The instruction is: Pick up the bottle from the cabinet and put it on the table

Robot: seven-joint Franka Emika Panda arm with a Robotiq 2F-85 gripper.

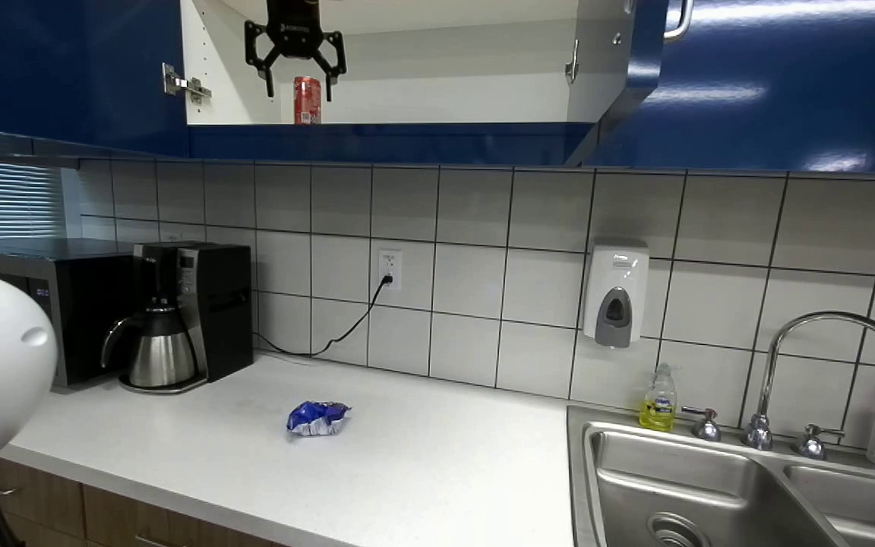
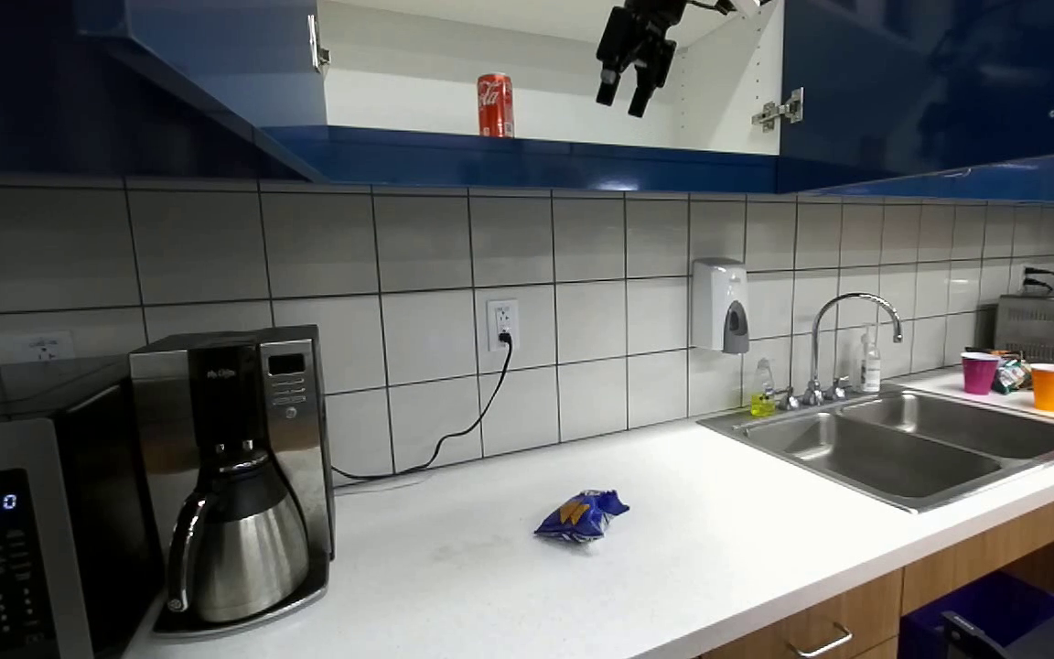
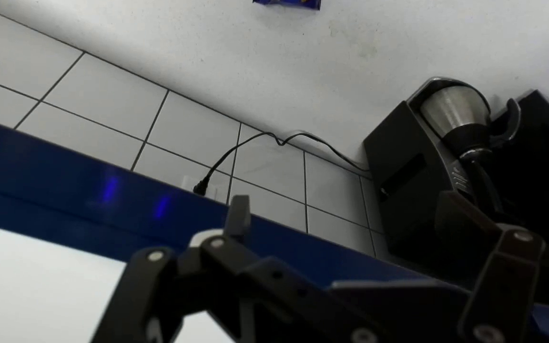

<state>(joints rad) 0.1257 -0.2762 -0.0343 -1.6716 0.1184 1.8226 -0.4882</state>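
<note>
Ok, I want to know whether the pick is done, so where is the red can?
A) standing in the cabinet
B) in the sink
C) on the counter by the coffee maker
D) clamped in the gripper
A: both exterior views show the can upright in the cabinet, and an exterior view shows the open gripper hanging off to one side, clear of it.

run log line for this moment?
fingers: open, empty | Coca-Cola can: upright in open blue cabinet, ungripped | white countertop: blue wrapper, can placement pending
</note>
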